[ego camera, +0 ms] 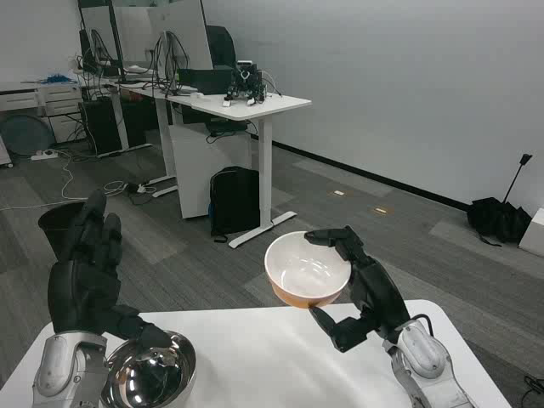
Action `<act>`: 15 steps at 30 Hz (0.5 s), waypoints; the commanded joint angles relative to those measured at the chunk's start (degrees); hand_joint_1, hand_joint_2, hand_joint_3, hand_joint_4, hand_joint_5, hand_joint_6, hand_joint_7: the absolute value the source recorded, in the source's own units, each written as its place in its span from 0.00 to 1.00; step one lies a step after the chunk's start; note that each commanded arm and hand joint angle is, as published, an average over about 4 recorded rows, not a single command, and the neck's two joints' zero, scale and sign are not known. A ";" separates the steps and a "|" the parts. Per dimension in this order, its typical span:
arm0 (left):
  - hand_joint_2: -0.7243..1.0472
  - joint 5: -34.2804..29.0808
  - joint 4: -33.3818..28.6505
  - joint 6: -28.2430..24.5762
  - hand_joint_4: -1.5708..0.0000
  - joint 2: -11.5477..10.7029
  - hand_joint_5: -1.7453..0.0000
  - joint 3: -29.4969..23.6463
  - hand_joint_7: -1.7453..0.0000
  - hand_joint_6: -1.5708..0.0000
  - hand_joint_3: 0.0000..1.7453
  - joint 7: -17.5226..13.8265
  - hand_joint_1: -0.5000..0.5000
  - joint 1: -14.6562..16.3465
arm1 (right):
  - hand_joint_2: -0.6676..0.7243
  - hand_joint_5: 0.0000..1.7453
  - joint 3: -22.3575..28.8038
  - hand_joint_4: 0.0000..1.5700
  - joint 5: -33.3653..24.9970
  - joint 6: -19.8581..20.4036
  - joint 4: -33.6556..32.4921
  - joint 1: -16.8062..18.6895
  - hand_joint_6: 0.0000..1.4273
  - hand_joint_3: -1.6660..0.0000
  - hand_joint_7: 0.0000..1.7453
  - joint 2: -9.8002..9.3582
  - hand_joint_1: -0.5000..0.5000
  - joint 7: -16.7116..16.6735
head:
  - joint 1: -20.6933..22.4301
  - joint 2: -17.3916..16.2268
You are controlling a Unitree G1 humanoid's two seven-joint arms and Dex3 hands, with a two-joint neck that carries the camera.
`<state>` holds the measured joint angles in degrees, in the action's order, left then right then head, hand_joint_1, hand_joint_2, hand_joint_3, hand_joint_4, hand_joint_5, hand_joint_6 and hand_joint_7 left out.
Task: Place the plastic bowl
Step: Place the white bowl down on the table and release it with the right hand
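Head view is showing the right hand point(361, 293) gripping the plastic bowl point(308, 269), lifted above the table point(272, 357) by its far edge; the left hand point(85, 272) is hovering empty, fingers spread, over a steel bowl point(151, 374). Lowering and releasing probably comes next.

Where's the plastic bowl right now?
In the head view the plastic bowl is right of centre, held up by the right hand above the far edge of the white table, well right of the metal bowl.
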<state>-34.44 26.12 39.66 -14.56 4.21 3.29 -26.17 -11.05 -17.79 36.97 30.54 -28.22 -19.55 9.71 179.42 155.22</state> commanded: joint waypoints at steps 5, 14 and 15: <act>0.10 -0.73 2.26 -0.99 0.79 -0.12 1.00 1.13 1.00 0.78 0.00 -0.74 0.11 -1.52 | 0.14 0.56 0.50 1.00 -0.40 0.05 -0.72 0.28 0.97 0.05 0.54 0.30 0.08 -1.32 | -0.18 -0.51; 0.10 -0.80 2.26 -0.99 0.79 -0.12 1.00 1.06 1.00 0.78 0.03 -0.74 0.11 -1.52 | 0.14 0.56 0.50 1.00 -0.40 -0.06 -0.70 0.28 0.97 0.05 0.52 0.39 0.08 -1.37 | -0.05 -0.89; 0.10 -0.80 2.29 -0.99 0.79 -0.12 1.00 1.06 1.00 0.78 0.03 -0.74 0.11 -1.52 | 0.14 0.56 0.50 1.00 -0.40 -0.06 -0.70 0.28 0.97 0.05 0.53 0.39 0.08 -1.37 | -0.07 -0.87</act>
<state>-35.24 28.23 38.81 -14.47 5.36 2.76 -27.01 -11.03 -17.79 36.95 30.51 -28.18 -19.32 8.71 179.35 154.35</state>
